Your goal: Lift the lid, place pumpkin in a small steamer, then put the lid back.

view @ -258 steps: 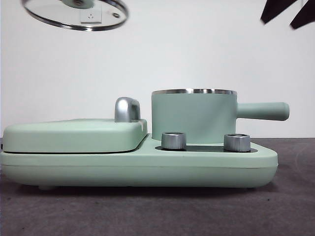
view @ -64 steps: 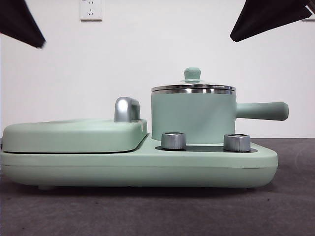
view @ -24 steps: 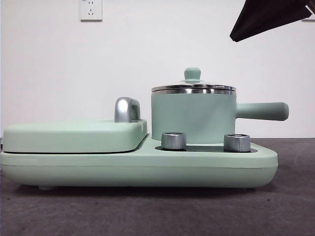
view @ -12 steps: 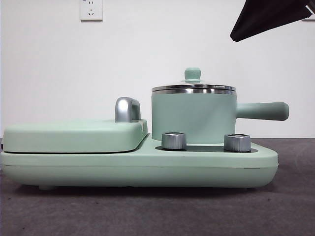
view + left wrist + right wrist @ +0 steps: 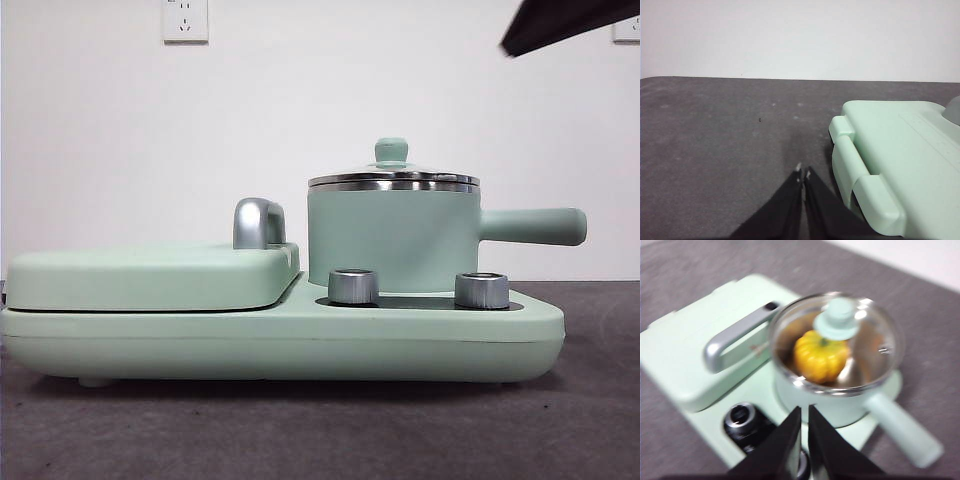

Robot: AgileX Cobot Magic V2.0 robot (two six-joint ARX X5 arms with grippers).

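The small steamer [image 5: 392,238] stands on the appliance base, its handle pointing right. The glass lid [image 5: 392,177] with its mint knob sits on the steamer's rim. In the right wrist view the pumpkin [image 5: 820,358] shows through the lid [image 5: 839,322], lying inside the steamer [image 5: 840,405]. My right gripper [image 5: 804,410] is shut and empty, high above the front of the steamer; it shows as a black tip [image 5: 570,20] at the top right of the front view. My left gripper [image 5: 803,171] is shut and empty over the grey table, beside the base's end.
The long mint-green base [image 5: 280,340] carries two silver knobs [image 5: 353,286] and a flat griddle cover [image 5: 150,275] with a chrome handle [image 5: 258,222]. The base's end also shows in the left wrist view [image 5: 875,170]. Grey table [image 5: 715,140] lies around it.
The lid, held high at the top left earlier, now rests on the steamer. The left arm's tip has left the front view. The right arm's black tip has risen toward the top right corner.
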